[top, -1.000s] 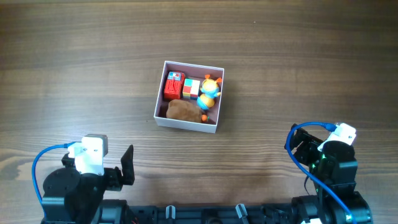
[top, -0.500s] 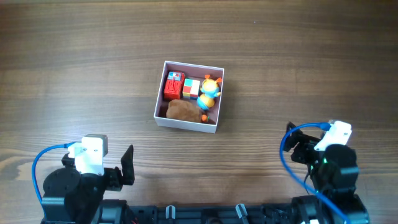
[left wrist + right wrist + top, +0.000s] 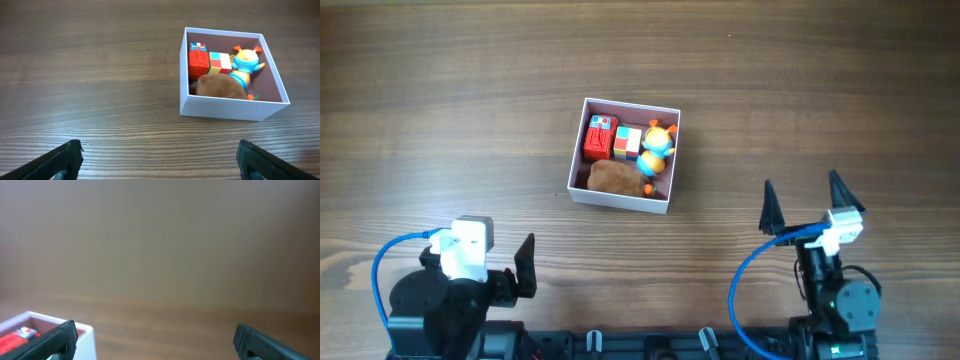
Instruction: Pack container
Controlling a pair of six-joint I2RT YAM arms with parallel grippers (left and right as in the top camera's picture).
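The container [image 3: 620, 199] holds toys [image 3: 630, 142]. The left gripper [image 3: 160, 155] and right gripper [image 3: 801, 192] sit apart from it, jaws spread wide, empty.

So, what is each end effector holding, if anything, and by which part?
Nothing: the left end effector and right end effector are both open, empty, clear of the container.

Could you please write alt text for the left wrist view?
A white box on a wooden table holds a red block, coloured cube, brown plush and blue-and-orange toy. The open left gripper frames the bottom corners.
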